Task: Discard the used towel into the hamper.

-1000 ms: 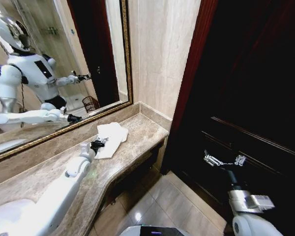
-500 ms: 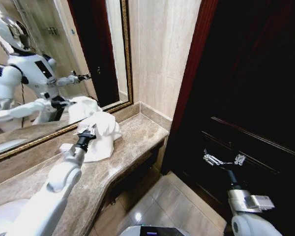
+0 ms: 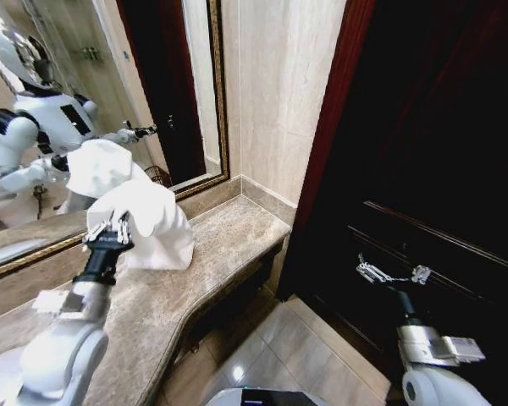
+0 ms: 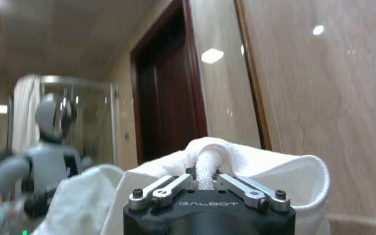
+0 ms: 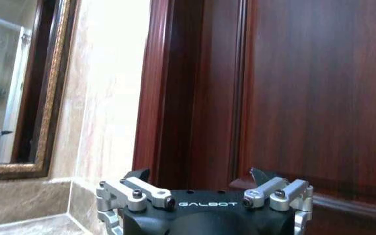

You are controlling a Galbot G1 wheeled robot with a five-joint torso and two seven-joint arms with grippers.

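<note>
Left gripper (image 3: 112,231): it is closed on the towel (image 3: 152,227), a fold of white cloth pinched between its fingers (image 4: 168,185); it holds the towel up above the counter (image 3: 229,245), near the back edge by the mirror (image 3: 93,101).
Towel: it hangs bunched from the grip, and only its lowest folds are near or on the marble; which of the two cannot be told.
Hamper (image 3: 157,175): it appears as a reflection in the mirror, a small reddish-brown wire basket on the floor somewhere behind the robot.
Right gripper (image 3: 389,273): its fingers are spread apart and hold nothing; it is parked low, in front of the dark door (image 3: 440,152).
Progress: the pick-up looks done. Carrying the towel to the hamper and dropping it in are both left.
</note>
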